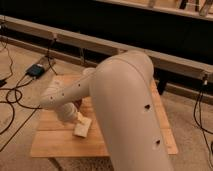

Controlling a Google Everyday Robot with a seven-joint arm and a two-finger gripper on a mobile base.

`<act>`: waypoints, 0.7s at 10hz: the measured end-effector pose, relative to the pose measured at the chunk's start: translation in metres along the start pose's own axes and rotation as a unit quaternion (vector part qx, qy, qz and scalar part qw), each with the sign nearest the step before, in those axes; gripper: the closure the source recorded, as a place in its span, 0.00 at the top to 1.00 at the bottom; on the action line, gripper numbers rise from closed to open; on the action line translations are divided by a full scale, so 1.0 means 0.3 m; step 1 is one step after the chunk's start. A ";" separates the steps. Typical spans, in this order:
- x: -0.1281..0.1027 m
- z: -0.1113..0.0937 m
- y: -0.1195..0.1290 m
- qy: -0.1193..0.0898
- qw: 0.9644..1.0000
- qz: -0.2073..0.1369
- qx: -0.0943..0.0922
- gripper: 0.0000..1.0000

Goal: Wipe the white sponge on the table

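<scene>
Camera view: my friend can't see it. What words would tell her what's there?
A big white robot arm bends down over a wooden table, its end effector right at a white sponge lying on the top. Cables lie on the floor.

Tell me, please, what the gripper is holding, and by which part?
Cannot be told: the gripper meets the upper-left end of the small cream-white rectangular sponge on the light wooden table; the grip is hidden.

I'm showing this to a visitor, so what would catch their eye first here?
The robot's bulky cream arm fills the middle, bending down over the wooden table. At its tip the gripper is down at the white sponge, left of the table's centre. Dark cables trail at far left, beyond the table.
</scene>
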 end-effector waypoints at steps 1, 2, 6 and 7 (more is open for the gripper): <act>-0.003 0.000 0.000 -0.004 1.000 -0.001 0.001 0.65; -0.003 0.009 -0.001 -0.007 1.000 -0.002 0.003 0.65; -0.001 0.038 0.004 -0.014 1.000 -0.009 0.012 0.65; -0.002 0.039 0.001 -0.014 1.000 -0.009 0.013 0.65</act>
